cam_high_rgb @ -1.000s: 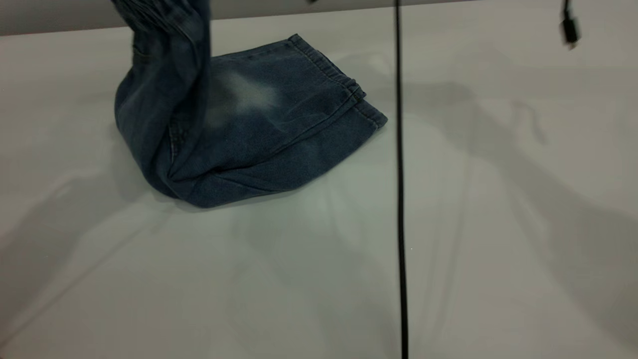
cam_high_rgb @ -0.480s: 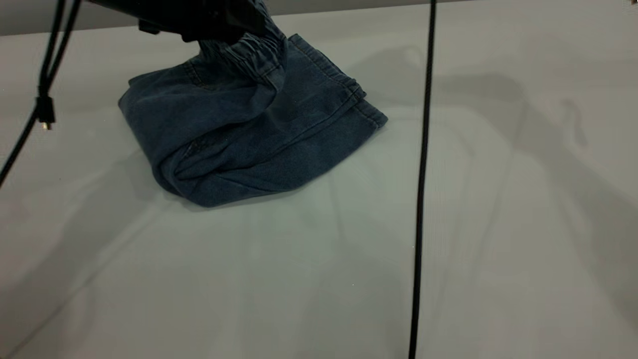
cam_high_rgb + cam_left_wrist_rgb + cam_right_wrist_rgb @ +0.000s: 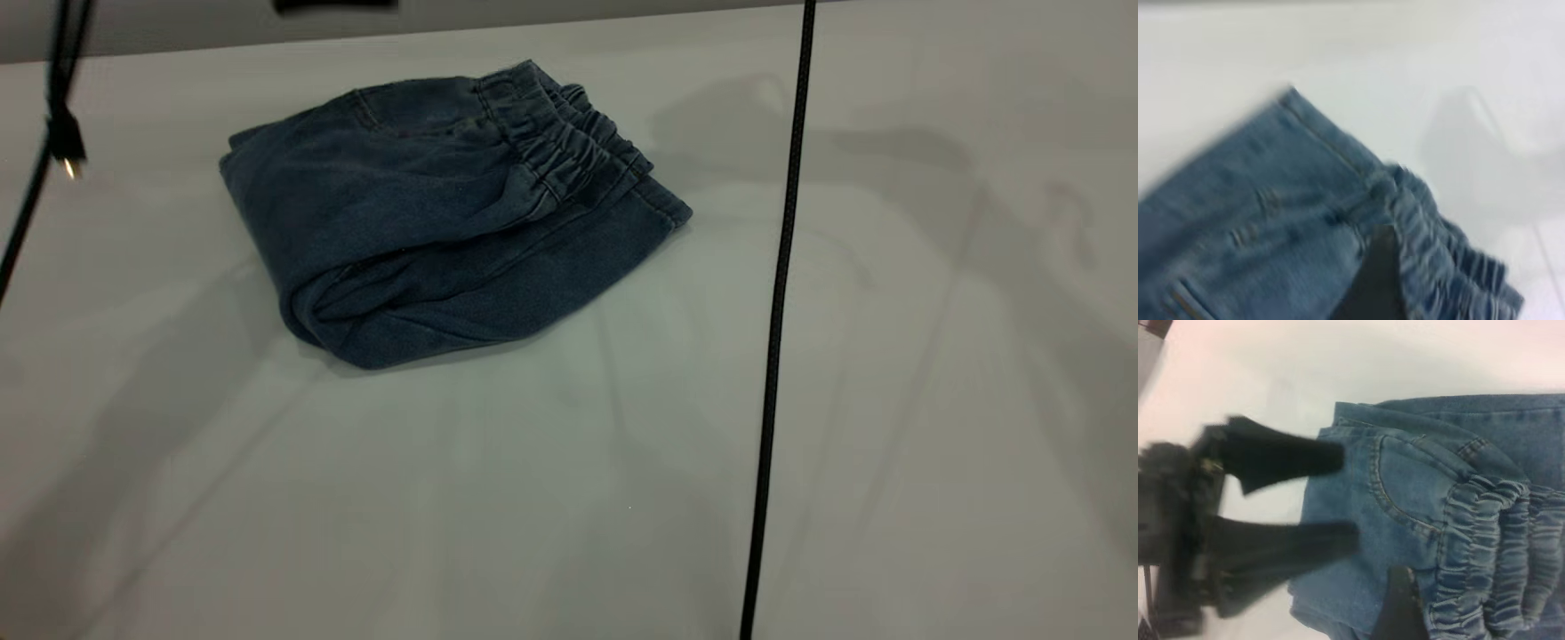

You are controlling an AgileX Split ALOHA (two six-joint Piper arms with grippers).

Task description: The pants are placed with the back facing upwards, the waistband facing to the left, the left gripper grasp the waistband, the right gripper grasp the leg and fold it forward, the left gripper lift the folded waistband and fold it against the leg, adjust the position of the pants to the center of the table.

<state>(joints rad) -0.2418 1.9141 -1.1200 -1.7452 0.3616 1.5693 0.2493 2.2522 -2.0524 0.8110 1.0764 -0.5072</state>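
One folded bundle of blue denim pants (image 3: 427, 231) lies far-left on the white-grey desk (image 3: 533, 498); left hand (image 3: 1348, 499) gapes empty; right hand (image 3: 1399, 608): cannot tell

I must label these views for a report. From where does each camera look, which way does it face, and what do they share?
Exterior: outside the rig, high, facing down across the table at the folded pants; a dark bit of gripper at the top edge, and black cables.
Left wrist: close above the pants, facing the waistband; one dark tip shows.
Right wrist: above the waistband; the left gripper shows beyond, jaws open.
All share the waistband.
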